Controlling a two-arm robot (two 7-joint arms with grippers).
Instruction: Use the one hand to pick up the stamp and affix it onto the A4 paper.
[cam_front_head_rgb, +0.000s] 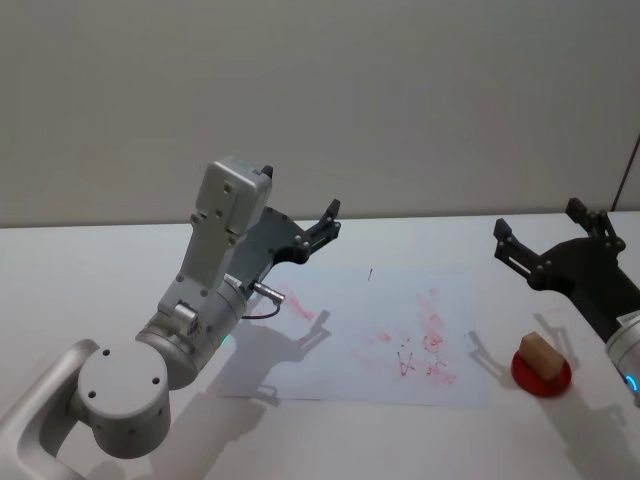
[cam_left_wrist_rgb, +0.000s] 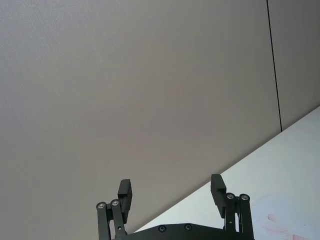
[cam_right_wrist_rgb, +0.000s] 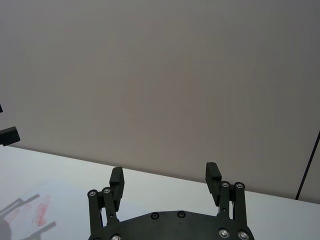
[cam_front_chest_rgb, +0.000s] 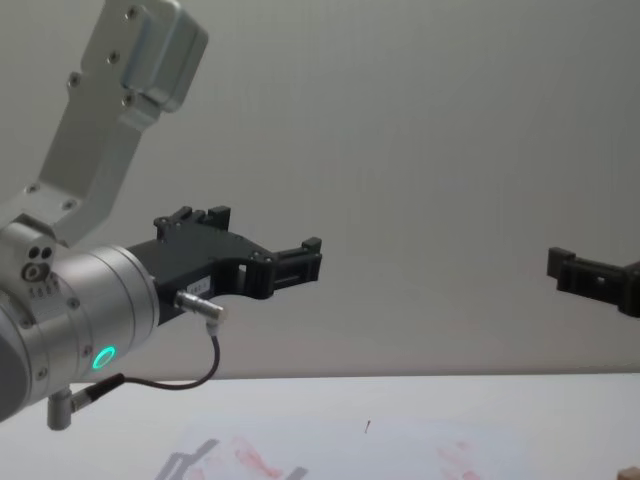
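The stamp (cam_front_head_rgb: 540, 353), a small light-brown wooden block, stands on a round red ink pad (cam_front_head_rgb: 541, 377) at the table's right, just off the A4 paper (cam_front_head_rgb: 330, 350). The paper is a white sheet with smudgy red marks, lying mid-table. My right gripper (cam_front_head_rgb: 538, 224) hovers open above and behind the stamp, holding nothing; its fingers (cam_right_wrist_rgb: 212, 174) stand wide apart against the wall. My left gripper (cam_front_head_rgb: 328, 222) is raised over the paper's far left edge, open and empty, with its fingers (cam_left_wrist_rgb: 125, 191) spread. Both grippers hang well above the table in the chest view, left (cam_front_chest_rgb: 305, 258) and right (cam_front_chest_rgb: 565, 266).
The big silver left arm (cam_front_head_rgb: 200, 300) with a green light ring (cam_front_chest_rgb: 103, 357) leans over the paper's near-left corner and casts a shadow on it. A grey wall (cam_front_head_rgb: 400, 100) runs behind the white table (cam_front_head_rgb: 90, 270). A tiny dark mark (cam_front_head_rgb: 370, 272) lies near the paper's far edge.
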